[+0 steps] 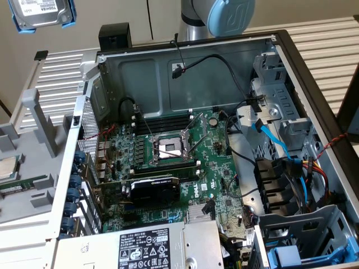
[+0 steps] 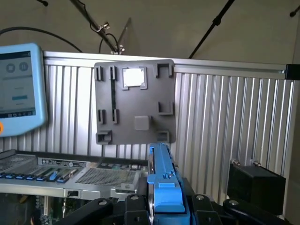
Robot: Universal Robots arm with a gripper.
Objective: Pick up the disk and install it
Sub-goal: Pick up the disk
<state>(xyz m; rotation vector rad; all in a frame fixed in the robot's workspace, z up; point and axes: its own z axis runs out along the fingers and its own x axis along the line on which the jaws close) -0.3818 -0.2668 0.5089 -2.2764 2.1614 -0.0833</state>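
Observation:
The disk, a silver hard drive with a white label in a blue carrier frame, hangs in the air at the exterior view's top left, beyond the open computer case. In the wrist view the disk shows edge-on, its blue frame standing up between the dark finger links. My gripper is shut on it. The robot arm's blue-capped joint shows at the top of the exterior view.
Inside the case lie the motherboard with its CPU socket, a graphics card, the power supply and a drive bay with blue parts. A grey fixture plate holds a processor chip. A teach pendant and a black box stand nearby.

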